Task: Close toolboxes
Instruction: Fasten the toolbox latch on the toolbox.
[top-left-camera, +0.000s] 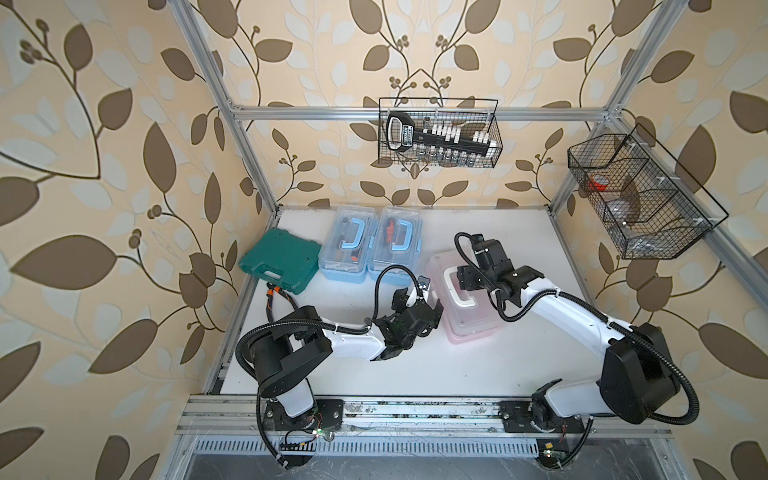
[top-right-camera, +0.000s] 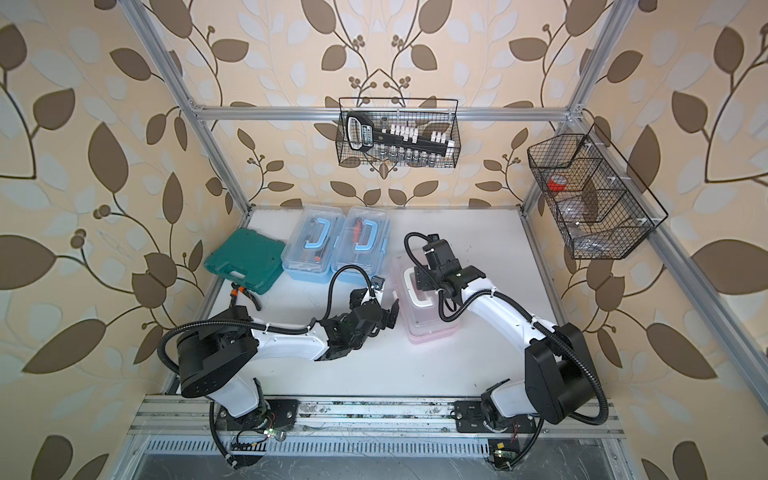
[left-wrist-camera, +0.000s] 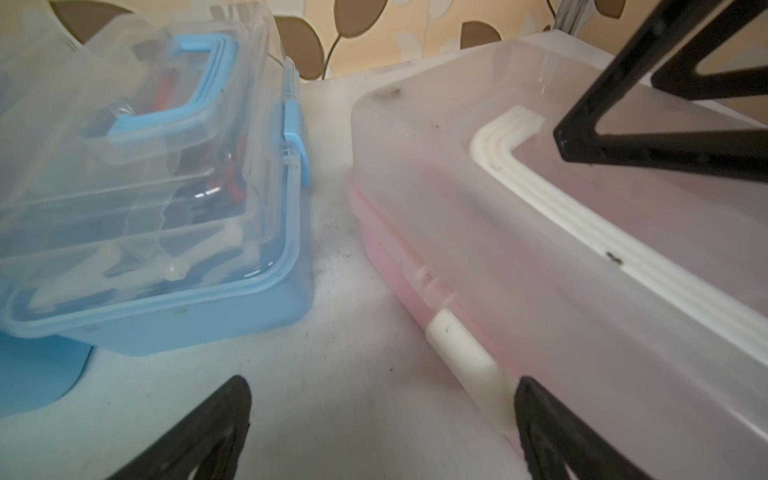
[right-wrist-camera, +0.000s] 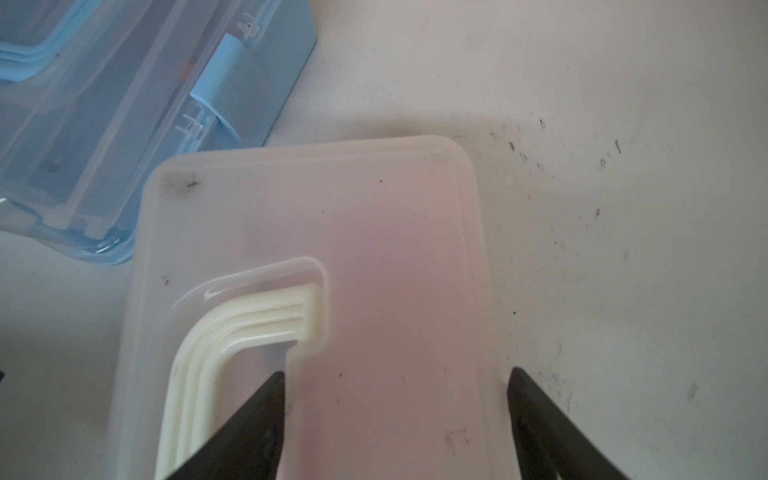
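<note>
Two light blue toolboxes (top-left-camera: 348, 245) (top-left-camera: 397, 245) stand side by side at the back of the table with their clear lids down. The larger pink toolbox (top-left-camera: 469, 320) sits mid-right, its frosted lid (right-wrist-camera: 374, 249) lying down and its white handle (right-wrist-camera: 232, 332) flat. My left gripper (left-wrist-camera: 382, 390) is open and empty, low beside the pink box's left side, one finger next to the white latch (left-wrist-camera: 461, 353). My right gripper (right-wrist-camera: 397, 374) is open above the lid. One of its fingers is at the handle recess, the other at the lid's outer edge.
A flat dark green case (top-left-camera: 280, 259) lies left of the blue boxes. One black wire basket (top-left-camera: 438, 133) with tools hangs on the back wall and another (top-left-camera: 640, 195) on the right wall. Aluminium frame posts stand at the table's corners.
</note>
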